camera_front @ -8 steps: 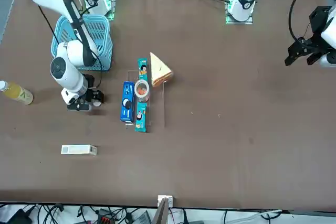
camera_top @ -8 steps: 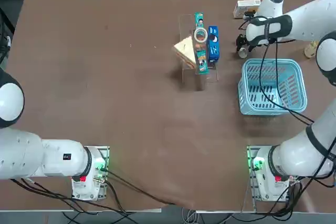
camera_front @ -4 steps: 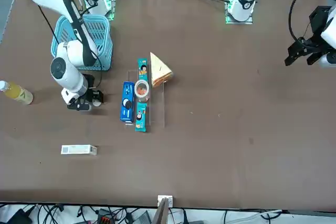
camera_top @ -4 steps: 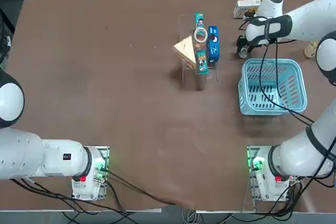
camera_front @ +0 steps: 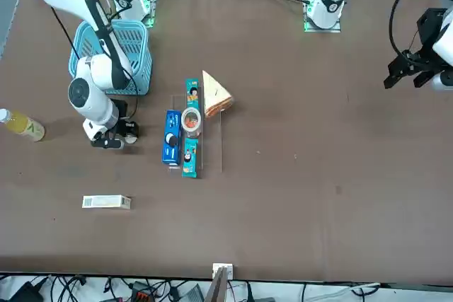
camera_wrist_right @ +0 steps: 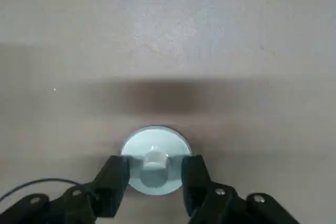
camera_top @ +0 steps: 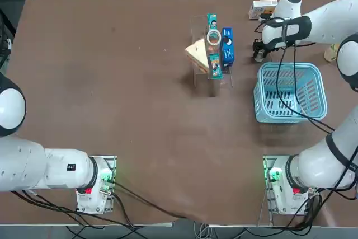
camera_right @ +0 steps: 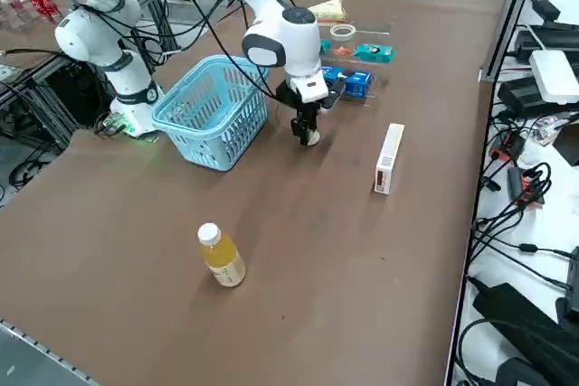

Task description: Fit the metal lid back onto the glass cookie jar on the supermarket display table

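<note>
The metal lid (camera_wrist_right: 155,145) lies flat on the supermarket display table (camera_top: 112,82), a silver disc with a small knob in its middle. My right gripper (camera_wrist_right: 155,165) is down over it, between the blue basket and the white box. Its fingers (camera_wrist_right: 116,174) flank the knob at half width, with a thin gap showing on each side. In the right side view the gripper (camera_right: 308,131) stands upright on the tabletop with the lid (camera_right: 311,140) at its tips. The glass cookie jar (camera_top: 214,37) sits lidless to the robot's left of the gripper, on the long teal packet.
A blue basket (camera_top: 291,90) stands just on the robot's side of the gripper. A blue box (camera_top: 227,46), the teal packet (camera_top: 213,62) and a wedge sandwich (camera_top: 197,54) surround the jar. A white box (camera_top: 263,8) and a juice bottle (camera_right: 220,257) lie further out.
The right gripper's fingers have drawn in from wide open to half width around the lid's knob. The arm and the lid have stayed in place.
</note>
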Robot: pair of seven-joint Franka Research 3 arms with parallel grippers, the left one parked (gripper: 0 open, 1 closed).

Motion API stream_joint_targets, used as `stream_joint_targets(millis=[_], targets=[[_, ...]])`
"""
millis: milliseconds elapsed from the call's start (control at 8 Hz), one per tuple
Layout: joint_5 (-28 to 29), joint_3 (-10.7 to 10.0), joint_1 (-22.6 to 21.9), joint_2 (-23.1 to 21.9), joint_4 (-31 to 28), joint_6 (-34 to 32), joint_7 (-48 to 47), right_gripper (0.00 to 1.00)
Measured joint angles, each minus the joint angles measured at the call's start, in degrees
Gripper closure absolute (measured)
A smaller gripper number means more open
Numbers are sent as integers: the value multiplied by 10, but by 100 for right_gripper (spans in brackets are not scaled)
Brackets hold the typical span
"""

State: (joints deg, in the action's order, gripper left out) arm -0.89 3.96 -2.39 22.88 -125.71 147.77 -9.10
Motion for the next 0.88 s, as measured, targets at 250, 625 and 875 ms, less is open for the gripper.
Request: stream_joint_targets(millis=[250, 625, 875], targets=[[0, 0, 0, -1, 1, 0, 0, 42], [0, 0, 0, -2, 2, -1, 0, 74], [0, 0, 0, -3, 2, -1, 0, 74]])
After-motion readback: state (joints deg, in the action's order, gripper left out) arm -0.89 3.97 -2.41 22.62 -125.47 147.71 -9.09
